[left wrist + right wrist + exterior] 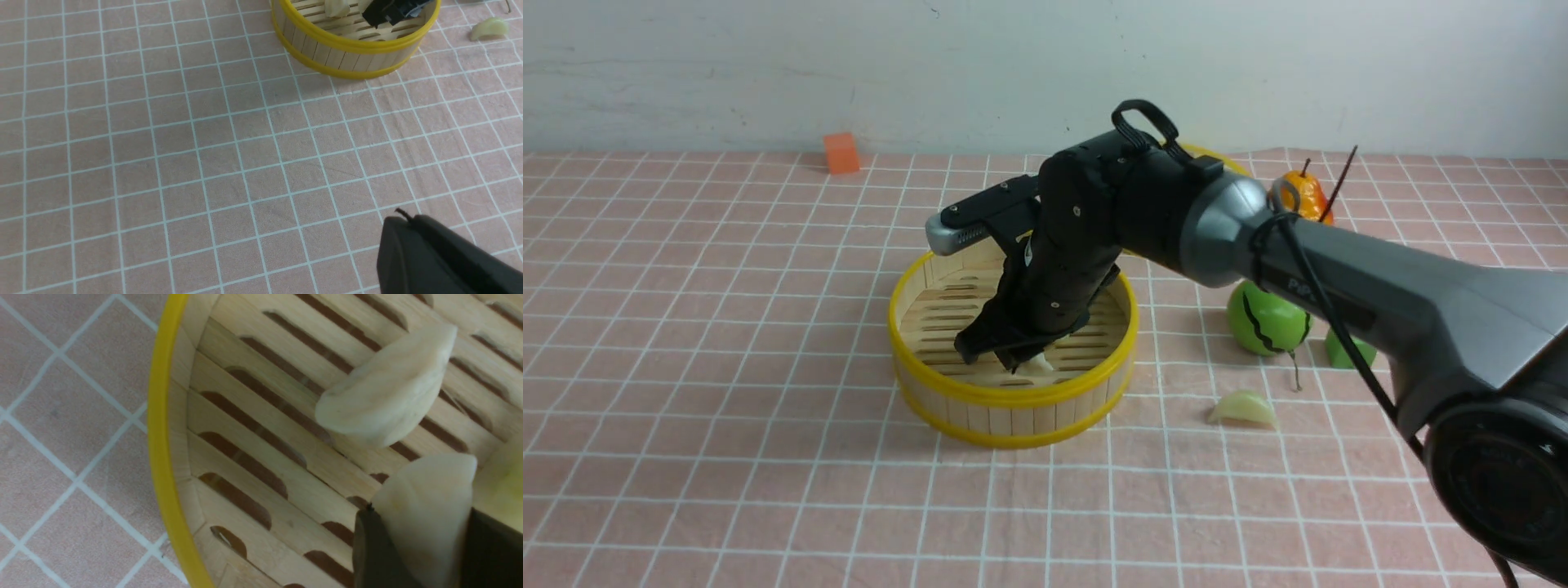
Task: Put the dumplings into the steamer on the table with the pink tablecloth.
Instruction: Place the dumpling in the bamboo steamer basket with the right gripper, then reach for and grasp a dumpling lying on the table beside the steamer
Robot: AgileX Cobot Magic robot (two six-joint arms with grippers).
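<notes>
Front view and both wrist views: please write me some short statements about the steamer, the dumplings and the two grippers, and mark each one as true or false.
1. One loose dumpling lies on the pink tablecloth, outside the steamer. True.
2. The right gripper hangs over an orange cube. False: it is down inside the steamer, with the gripped dumpling between its fingers.
3. A lid covers the steamer. False: the steamer stands open.
4. The left gripper is shut. True.
5. The green ball lies inside the steamer. False: it is on the cloth, on the steamer's right side.
</notes>
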